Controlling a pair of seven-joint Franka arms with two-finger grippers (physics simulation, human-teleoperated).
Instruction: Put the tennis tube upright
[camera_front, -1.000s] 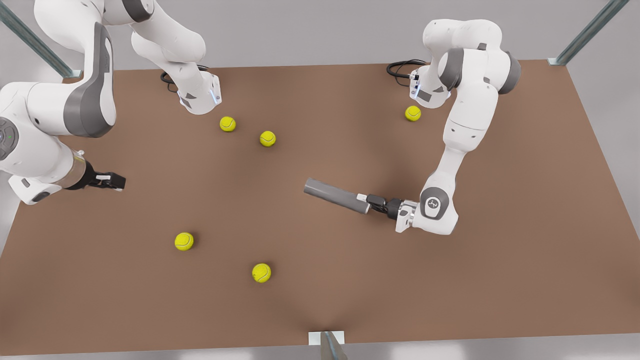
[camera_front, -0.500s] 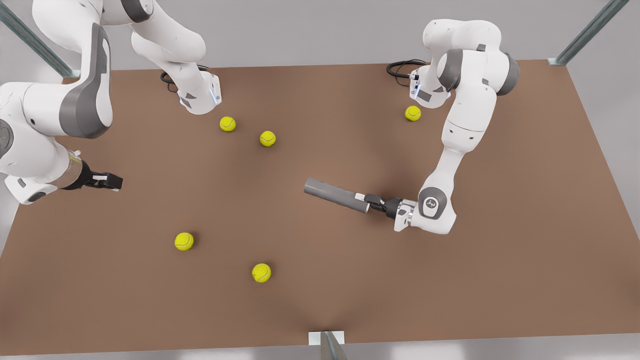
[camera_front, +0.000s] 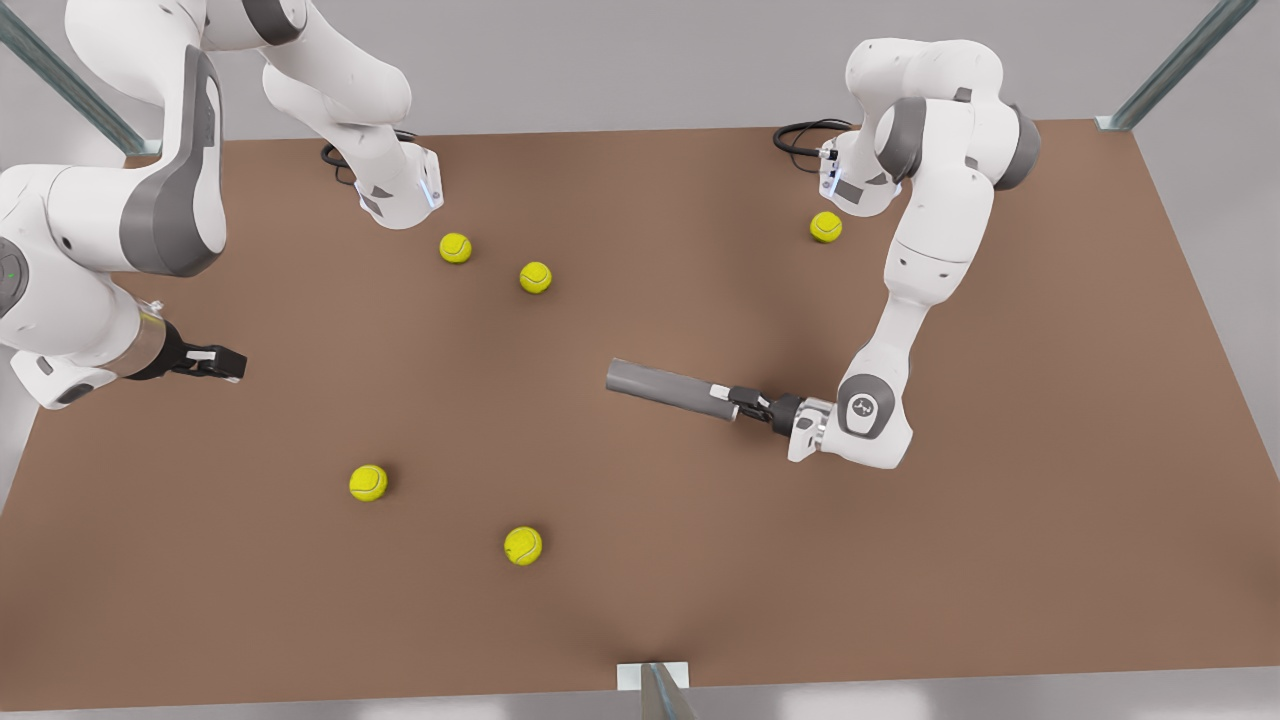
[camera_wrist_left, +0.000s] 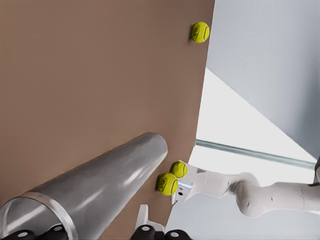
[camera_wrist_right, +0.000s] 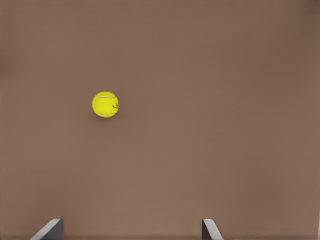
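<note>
The tennis tube (camera_front: 665, 388) is a grey cylinder lying nearly flat, right of the table's middle in the front view. My left gripper (camera_front: 735, 402) is open at its right-hand end, the arm reaching in from the front view's right. In the left wrist view the tube (camera_wrist_left: 100, 185) runs away from the camera, its silvery rim (camera_wrist_left: 45, 205) at the gripper (camera_wrist_left: 95, 232). My right gripper (camera_front: 232, 363) waits over the table's left side, open, fingertips (camera_wrist_right: 50, 229) wide apart with nothing between them.
Several yellow-green tennis balls lie on the brown table (camera_front: 640, 600): two (camera_front: 455, 247) (camera_front: 535, 277) at the back left, one (camera_front: 826, 227) by the back-right arm base, two (camera_front: 368, 482) (camera_front: 523, 545) at the front left. One ball (camera_wrist_right: 105, 104) lies below the right gripper.
The left gripper and the tube's right-hand end shifted slightly toward the back of the table, so the tube lies a bit flatter in the picture. The right gripper drew back slightly to the left.
</note>
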